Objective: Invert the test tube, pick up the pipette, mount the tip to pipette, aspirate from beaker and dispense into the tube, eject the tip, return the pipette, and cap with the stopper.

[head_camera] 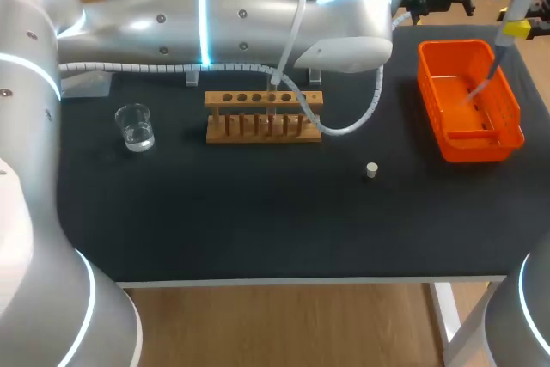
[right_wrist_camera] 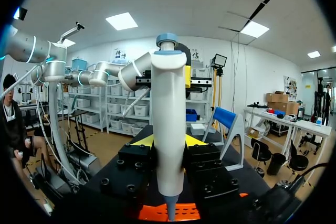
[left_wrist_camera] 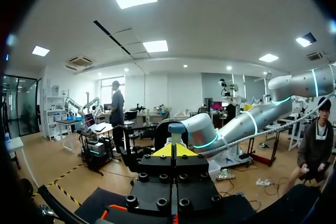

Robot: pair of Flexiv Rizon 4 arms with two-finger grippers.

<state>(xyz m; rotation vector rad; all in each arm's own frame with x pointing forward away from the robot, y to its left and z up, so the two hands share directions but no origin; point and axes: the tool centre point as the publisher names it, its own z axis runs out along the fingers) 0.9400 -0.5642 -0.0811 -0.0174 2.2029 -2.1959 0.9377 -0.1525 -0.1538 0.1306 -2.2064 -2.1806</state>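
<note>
Two yellow-tipped fingers of my right gripper (right_wrist_camera: 169, 141) are clamping the pipette (right_wrist_camera: 169, 103) upright over the table's far right corner, its tip (head_camera: 485, 77) hanging into the orange bin (head_camera: 514, 119). My left gripper (left_wrist_camera: 173, 150), fingers pressed together on nothing, is pointing at the pipette's blue button (left_wrist_camera: 176, 128), just ahead of it. I am judging the left arm nearest for the eject press.

The head camera looks steeply down on the desk (head_camera: 258, 229) from above and behind. Both wrist cameras face level across the room — all three share the pipette (right_wrist_camera: 169, 124), nearest in the right wrist's.
</note>
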